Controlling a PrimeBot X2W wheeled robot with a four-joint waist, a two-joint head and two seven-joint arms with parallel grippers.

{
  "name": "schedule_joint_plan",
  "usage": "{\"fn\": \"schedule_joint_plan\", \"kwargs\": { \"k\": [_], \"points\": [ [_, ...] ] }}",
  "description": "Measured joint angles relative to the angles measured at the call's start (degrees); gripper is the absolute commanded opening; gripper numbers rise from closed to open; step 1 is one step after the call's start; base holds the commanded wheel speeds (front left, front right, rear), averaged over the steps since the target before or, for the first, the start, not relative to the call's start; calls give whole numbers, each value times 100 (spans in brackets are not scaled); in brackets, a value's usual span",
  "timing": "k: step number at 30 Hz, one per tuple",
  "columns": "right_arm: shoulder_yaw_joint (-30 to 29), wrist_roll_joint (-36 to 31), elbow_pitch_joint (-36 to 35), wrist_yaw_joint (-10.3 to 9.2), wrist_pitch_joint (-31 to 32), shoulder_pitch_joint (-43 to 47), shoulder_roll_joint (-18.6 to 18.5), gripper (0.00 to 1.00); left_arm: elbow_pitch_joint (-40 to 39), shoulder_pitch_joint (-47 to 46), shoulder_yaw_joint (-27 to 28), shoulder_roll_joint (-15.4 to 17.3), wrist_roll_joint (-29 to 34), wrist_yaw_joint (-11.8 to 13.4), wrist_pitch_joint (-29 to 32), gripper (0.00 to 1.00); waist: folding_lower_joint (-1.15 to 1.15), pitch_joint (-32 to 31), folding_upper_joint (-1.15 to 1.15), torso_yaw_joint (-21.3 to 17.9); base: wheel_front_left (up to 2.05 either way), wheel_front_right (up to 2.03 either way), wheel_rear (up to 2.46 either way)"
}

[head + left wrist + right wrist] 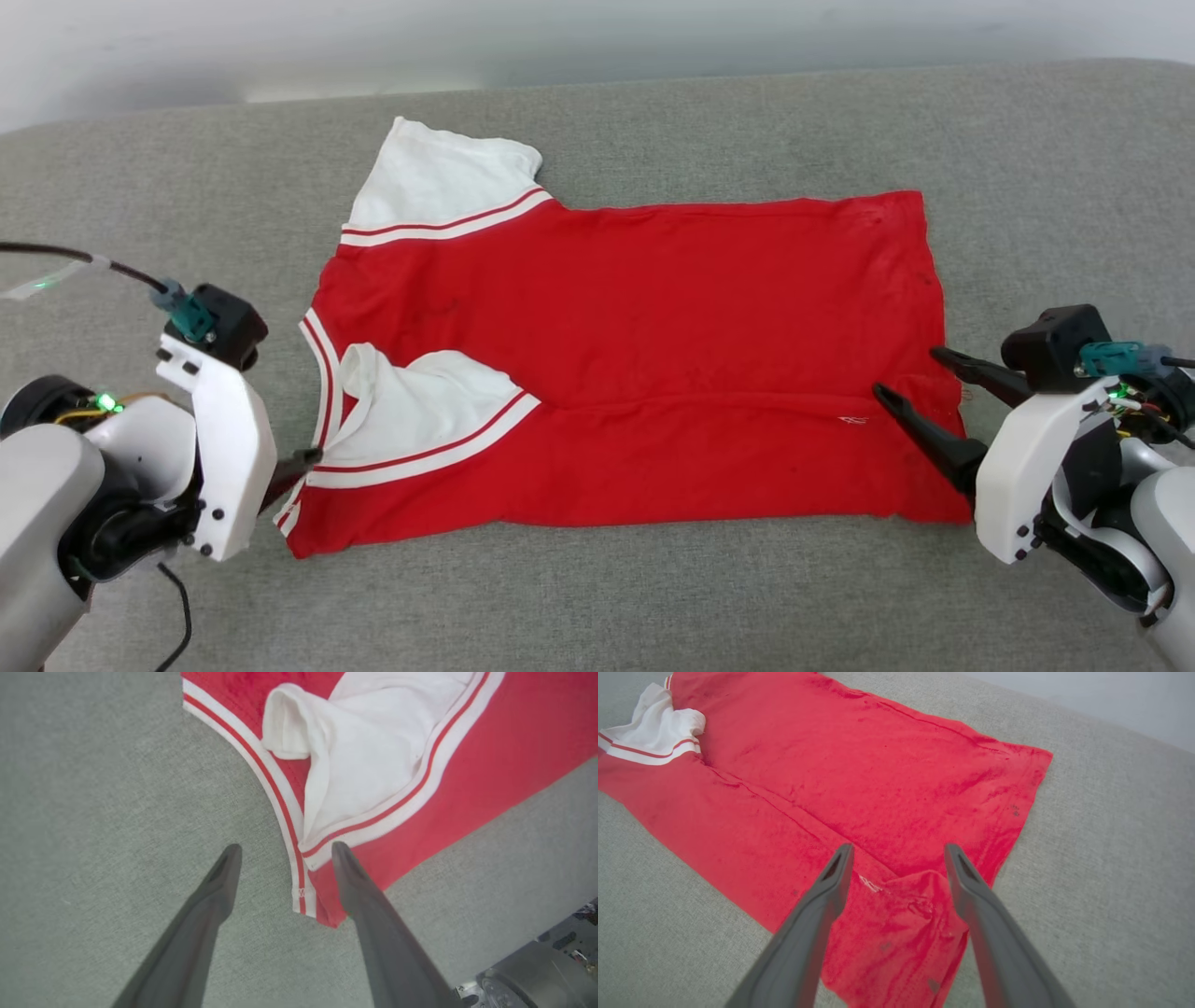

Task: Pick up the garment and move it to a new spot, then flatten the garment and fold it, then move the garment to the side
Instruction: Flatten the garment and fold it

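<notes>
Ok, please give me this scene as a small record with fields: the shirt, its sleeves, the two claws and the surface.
garment: red jersey T-shirt, lying flat, plain red face up, near long edge folded over
near sleeve: white, folded in onto the red body
far sleeve: white, spread out, not folded
left claw: open, astride the striped trim, holding nothing
right claw: open, over the near corner of the hem, holding nothing
surface: grey fabric
</notes>
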Motion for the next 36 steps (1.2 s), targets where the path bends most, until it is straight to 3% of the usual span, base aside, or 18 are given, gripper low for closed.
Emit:
{"fn": "schedule_joint_plan", "kwargs": {
  "k": [7, 17, 18, 19, 23, 28, 36],
  "points": [
    [129, 43, -10, 0, 88, -76, 63, 100, 93, 15, -214, 66, -454, 48, 943, 100, 0, 109, 0, -156, 0, 0, 0],
    [301, 129, 160, 0, 33, -322, 146, 100, 680, 123, -438, -137, -479, -30, 1102, 100, -1, 292, 0, -365, 0, 0, 0],
    [312, 140, 175, 0, 21, -350, 146, 100, 722, 122, -443, -158, -481, -56, 1085, 29, -1, 296, 0, -377, 0, 0, 0],
    [318, 146, 191, 0, 2, -391, 145, 100, 756, 116, -448, -175, -480, -83, 1066, 0, -1, 291, 0, -383, 0, 0, 0],
    [360, 164, 196, 0, -16, -554, 67, 100, 876, 70, -481, -194, -407, -160, 932, 0, 0, 209, 0, -374, 0, 0, 0],
    [452, 202, 71, 0, 272, -988, -296, 100, 766, 52, -531, -202, -309, -253, 770, 0, 0, 51, 0, -338, 0, 0, 0],
    [1254, 814, -140, 0, 1935, -1655, -1125, 100, 252, 9, -587, -60, -149, -304, 662, 0, 0, -64, 0, -231, 0, 0, 0]
  ]
}}
